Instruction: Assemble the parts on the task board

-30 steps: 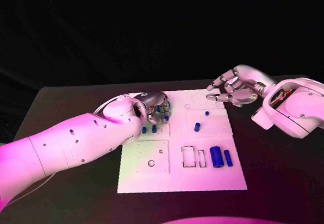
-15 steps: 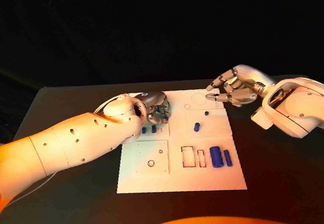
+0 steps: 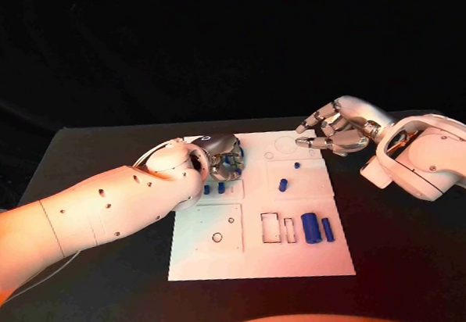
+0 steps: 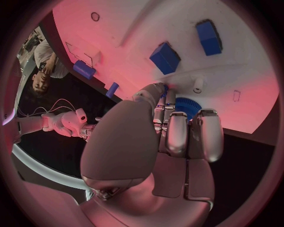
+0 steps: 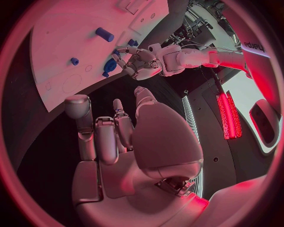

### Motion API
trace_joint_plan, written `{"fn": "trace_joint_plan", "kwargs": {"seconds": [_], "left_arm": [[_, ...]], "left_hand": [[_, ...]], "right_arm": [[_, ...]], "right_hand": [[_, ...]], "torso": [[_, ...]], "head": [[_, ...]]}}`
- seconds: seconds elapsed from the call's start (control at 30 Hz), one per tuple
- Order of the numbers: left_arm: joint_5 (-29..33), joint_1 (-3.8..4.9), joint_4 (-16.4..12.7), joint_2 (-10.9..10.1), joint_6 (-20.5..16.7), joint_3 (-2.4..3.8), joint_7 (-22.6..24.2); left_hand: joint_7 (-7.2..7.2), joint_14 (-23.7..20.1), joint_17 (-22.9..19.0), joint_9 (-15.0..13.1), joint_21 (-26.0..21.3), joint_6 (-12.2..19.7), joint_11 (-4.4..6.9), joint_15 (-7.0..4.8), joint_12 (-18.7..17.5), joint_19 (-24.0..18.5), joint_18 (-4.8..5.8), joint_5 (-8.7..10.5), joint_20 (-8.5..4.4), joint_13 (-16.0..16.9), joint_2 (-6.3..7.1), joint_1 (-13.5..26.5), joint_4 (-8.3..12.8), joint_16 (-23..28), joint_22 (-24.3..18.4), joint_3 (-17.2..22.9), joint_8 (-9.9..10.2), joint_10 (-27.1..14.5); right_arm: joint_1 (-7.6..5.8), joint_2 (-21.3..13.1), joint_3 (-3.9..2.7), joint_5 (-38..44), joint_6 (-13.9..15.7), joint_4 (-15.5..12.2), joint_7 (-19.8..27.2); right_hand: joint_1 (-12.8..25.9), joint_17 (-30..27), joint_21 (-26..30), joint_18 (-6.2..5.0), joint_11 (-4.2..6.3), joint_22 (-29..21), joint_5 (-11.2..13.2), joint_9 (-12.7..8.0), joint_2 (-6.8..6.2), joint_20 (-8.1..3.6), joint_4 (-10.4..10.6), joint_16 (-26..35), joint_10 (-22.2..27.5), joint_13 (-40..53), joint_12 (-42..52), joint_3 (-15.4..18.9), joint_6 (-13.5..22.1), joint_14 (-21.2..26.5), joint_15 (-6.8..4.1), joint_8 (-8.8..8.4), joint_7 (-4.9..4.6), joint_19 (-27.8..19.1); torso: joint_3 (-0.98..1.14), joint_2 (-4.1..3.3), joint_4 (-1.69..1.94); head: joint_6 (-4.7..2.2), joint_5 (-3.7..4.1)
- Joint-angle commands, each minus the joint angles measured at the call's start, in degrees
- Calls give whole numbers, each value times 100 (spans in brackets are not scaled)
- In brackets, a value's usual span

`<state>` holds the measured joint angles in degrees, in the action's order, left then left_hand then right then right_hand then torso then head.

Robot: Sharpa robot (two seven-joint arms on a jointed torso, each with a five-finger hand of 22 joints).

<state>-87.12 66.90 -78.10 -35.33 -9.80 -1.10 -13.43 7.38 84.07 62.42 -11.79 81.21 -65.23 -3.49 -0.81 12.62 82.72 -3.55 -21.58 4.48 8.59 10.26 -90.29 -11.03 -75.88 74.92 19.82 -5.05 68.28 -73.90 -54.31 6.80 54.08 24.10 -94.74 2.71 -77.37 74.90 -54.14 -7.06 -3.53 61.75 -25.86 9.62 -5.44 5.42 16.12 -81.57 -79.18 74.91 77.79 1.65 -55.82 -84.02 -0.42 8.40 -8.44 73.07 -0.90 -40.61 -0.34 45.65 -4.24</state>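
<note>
While the right robot hand (image 3: 337, 129) hovers curled and empty beside the task board (image 3: 260, 244), the left robot hand (image 3: 224, 156) grips a blue toothed part (image 4: 188, 106).

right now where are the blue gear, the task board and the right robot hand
blue gear (image 4: 188, 106): left wrist view, its toothed rim beside the fingers
task board (image 3: 262, 261): head view, bare near edge
right robot hand (image 3: 334, 130): head view, middle of the hand

White board with blue parts

The board (image 3: 262, 264) lay flat; two cylinders (image 3: 318, 227) lay by its slots, a peg (image 3: 284, 183) mid-board.
</note>
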Motion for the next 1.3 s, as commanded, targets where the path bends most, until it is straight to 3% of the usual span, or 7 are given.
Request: {"fn": "trace_joint_plan", "kwargs": {"seconds": [0.03, 0.27, 0.43, 0.97, 1.3], "left_arm": [[122, 2, -96, -44, -238, 42, 99], [156, 11, -379, -296, -347, 187, 35], [195, 34, -551, -496, -294, 233, -31], [333, 46, -580, -838, -37, 243, -151], [429, 20, -517, -804, 71, 232, -128]], "left_hand": [[10, 41, -14, 9, 39, -36, -1, -9, -37, 37, 75, 21, -7, 2, 36, -30, 5, 1, 606, 34, 35, 42], [14, 39, -30, 25, 65, -54, -5, -4, -67, 57, 83, 27, -2, 1, 70, 19, 18, 1, 633, 74, 48, 66], [12, 36, -50, 36, 72, -69, -4, -4, -85, 63, 85, 31, 1, 1, 89, 56, 23, 6, 642, 97, 55, 86], [3, 32, -76, 57, 82, -89, 1, -5, -126, 69, 87, 51, 3, 1, 122, 138, 24, 9, 654, 135, 73, 114], [-1, 30, -88, 64, 88, -98, 4, -7, -139, 74, 89, 60, 3, 1, 129, 164, 25, 11, 661, 148, 77, 124]], "right_arm": [[10, 5, 0, 18, -65, 9, 42], [18, 0, 0, 18, -58, 32, 43], [21, 1, 0, 17, -56, 38, 43], [29, 3, 0, 17, -58, 37, 40], [31, 6, 0, 17, -56, 37, 42]], "right_hand": [[21, 141, 36, -39, 19, 0, -25, 5, 45, -13, -10, 16, 22, 216, 5, 19, 10, -266, -43, 21, 34, -8], [20, 140, 51, -41, 21, -9, -27, 8, 50, -14, -11, 18, 23, 214, 5, 19, -2, -266, -45, 31, 37, -11], [20, 140, 51, -41, 21, -9, -27, 8, 50, -14, -11, 18, 23, 214, 5, 19, -2, -266, -45, 31, 37, -11], [20, 140, 51, -41, 21, -9, -27, 8, 50, -14, -11, 18, 23, 214, 5, 19, -2, -266, -45, 31, 37, -11], [20, 140, 51, -41, 21, -9, -27, 8, 50, -14, -11, 18, 23, 214, 5, 19, -2, -266, -45, 31, 37, -11]], "torso": [[1, 4, 6], [3, 24, 30], [0, 34, 48], [2, 24, 39], [-3, 21, 30]], "head": [[-29, 1], [-45, -9], [-34, -5], [-12, -32], [8, -47]]}}
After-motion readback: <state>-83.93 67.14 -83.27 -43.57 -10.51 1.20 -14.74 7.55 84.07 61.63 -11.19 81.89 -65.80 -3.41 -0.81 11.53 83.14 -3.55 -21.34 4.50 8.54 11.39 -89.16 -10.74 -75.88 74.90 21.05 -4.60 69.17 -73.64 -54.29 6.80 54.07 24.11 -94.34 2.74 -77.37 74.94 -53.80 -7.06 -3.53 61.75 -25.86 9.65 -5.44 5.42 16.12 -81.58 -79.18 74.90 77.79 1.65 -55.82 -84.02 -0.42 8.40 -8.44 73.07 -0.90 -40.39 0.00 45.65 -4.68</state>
